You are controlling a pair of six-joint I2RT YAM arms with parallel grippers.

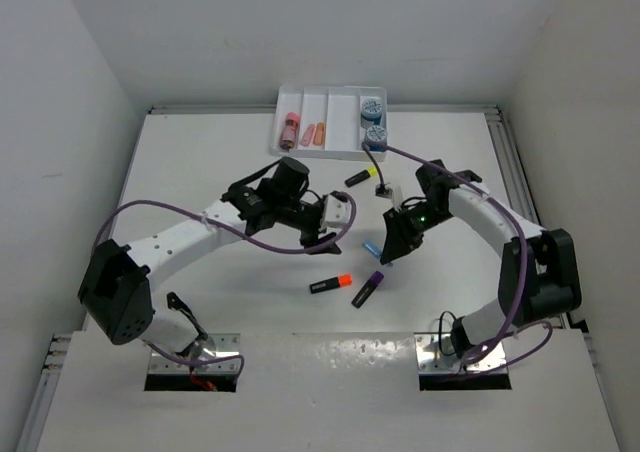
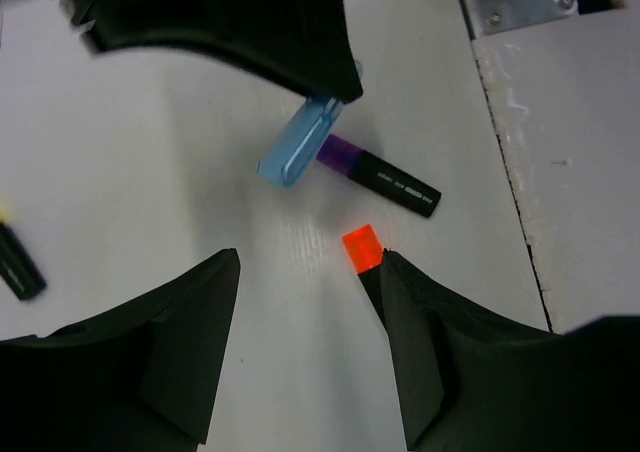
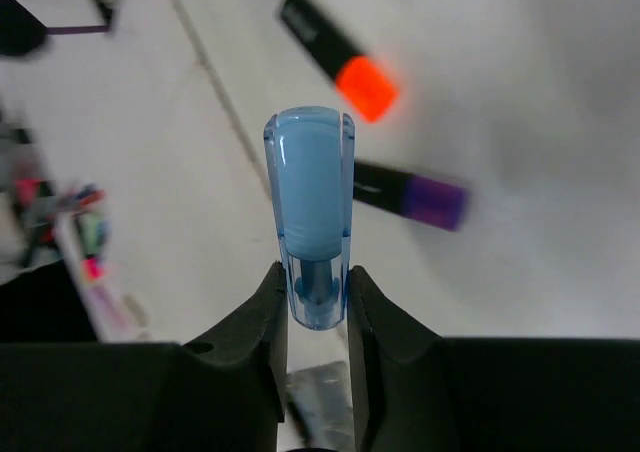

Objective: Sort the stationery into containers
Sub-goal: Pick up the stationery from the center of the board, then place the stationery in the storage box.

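Note:
My right gripper [image 3: 317, 282] is shut on a light blue translucent stick [image 3: 310, 202] and holds it above the table; both also show in the top view, gripper [image 1: 392, 244] and stick [image 1: 372, 249]. My left gripper [image 2: 305, 257] is open and empty, hovering near the orange-ended highlighter [image 2: 361, 248], whose body is hidden behind my right finger [image 2: 430, 352]. In the top view the orange highlighter [image 1: 330, 284] and the purple highlighter [image 1: 368, 289] lie mid-table, below my left gripper [image 1: 322, 240]. The white four-compartment tray [image 1: 338, 100] holds pink and peach sticks [image 1: 291, 127] and two blue round pieces [image 1: 373, 107].
A yellow-ended highlighter [image 1: 358, 178] lies just in front of the tray. Purple cables trail from both arms. White walls close in the table at the left, right and back.

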